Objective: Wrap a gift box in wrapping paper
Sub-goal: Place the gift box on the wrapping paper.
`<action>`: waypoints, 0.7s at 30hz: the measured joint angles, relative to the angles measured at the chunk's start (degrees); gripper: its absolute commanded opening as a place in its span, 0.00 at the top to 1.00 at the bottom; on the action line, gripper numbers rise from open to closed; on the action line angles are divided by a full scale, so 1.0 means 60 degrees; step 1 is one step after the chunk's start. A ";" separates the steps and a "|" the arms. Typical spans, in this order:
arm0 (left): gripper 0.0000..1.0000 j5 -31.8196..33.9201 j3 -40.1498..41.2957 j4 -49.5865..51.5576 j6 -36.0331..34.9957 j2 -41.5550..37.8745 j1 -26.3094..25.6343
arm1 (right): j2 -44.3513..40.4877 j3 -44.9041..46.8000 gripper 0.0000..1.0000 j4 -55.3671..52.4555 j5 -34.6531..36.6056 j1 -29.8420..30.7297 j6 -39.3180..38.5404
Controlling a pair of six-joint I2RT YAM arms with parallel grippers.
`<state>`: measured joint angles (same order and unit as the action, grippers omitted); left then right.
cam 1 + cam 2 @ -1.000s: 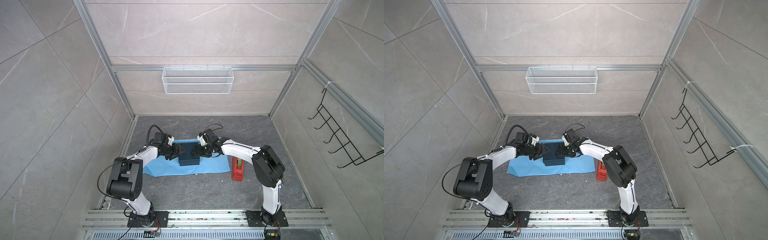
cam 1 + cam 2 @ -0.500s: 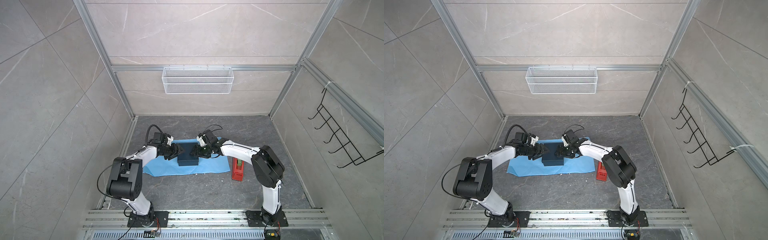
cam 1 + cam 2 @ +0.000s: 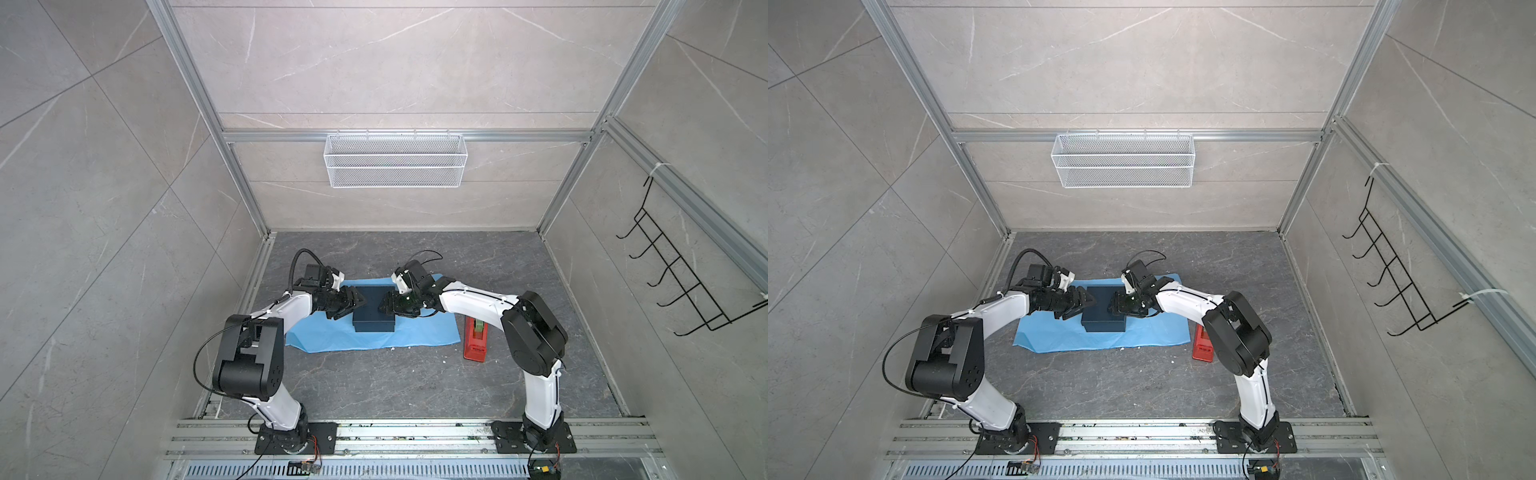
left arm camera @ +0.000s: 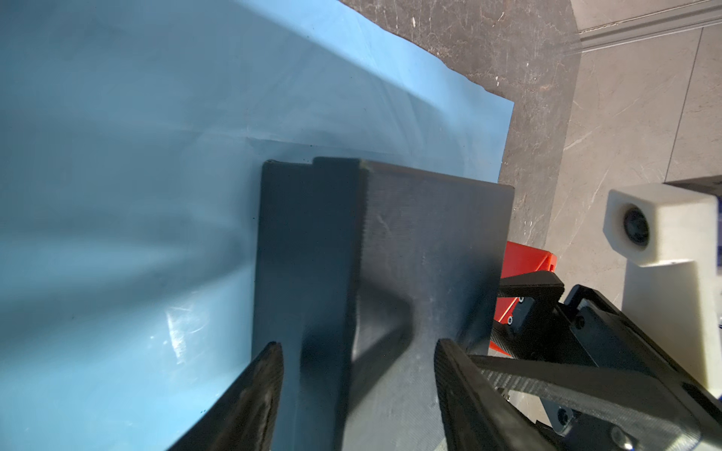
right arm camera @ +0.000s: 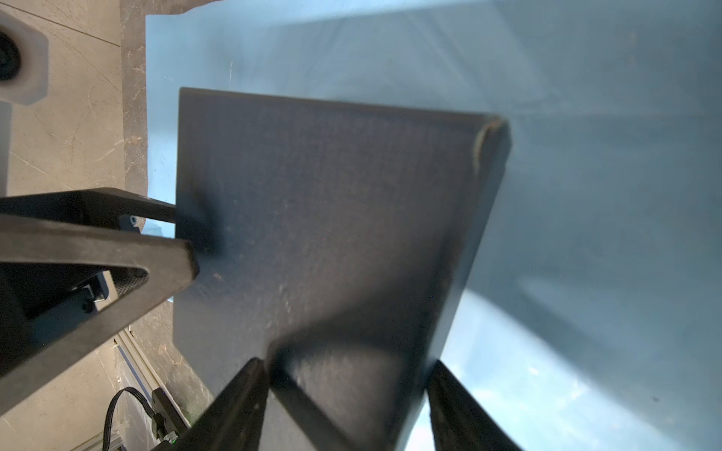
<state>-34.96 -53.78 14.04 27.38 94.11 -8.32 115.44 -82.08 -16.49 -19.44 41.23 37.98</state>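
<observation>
Lying flat on the grey desk (image 3: 374, 386), the wrapping paper (image 3: 419, 334) shows its light blue face upward. It is spread nearer the desk's left edge than its right, about midway between the far and near edges. The gift box (image 3: 374, 305) sits on the sheet, close to the paper's far edge, with blue showing on every side of it in both top views.

The left end effector (image 3: 352, 308) reaches in low from the desk's left edge, and its tips meet the box's left side. In the left wrist view its jaws stand moderately apart, one beside the box's side face and the other over the top face. The right end effector (image 3: 385, 306) comes in from the opposite side, its tips over the right part of the box's top. In the right wrist view its jaws are likewise moderately apart, set astride the box's upper edge. Whether either pair presses on the box cannot be told.

A red tape dispenser (image 3: 475, 337) stands on the desk just beside the paper's right edge.
</observation>
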 measured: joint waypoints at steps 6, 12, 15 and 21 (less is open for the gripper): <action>0.38 0.0044 -0.0015 0.0040 0.0000 0.0000 0.0047 | 0.0248 -0.0423 0.33 -0.0106 0.0044 0.0000 -0.0044; 0.39 0.0062 -0.0015 0.0044 -0.0004 0.0000 0.0055 | 0.0255 -0.0594 0.33 -0.0291 0.0109 0.0000 -0.0073; 0.40 0.0066 -0.0007 0.0018 -0.0011 0.0000 0.0055 | 0.0255 -0.0594 0.33 -0.0299 0.0109 0.0000 -0.0073; 0.39 0.0087 -0.0029 0.0153 -0.0138 0.0000 0.0066 | 0.0240 -0.0543 0.30 -0.0346 0.0109 0.0000 -0.0073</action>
<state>-34.44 -53.95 14.96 26.55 94.11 -7.92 116.88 -85.34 -18.57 -18.79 41.23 37.54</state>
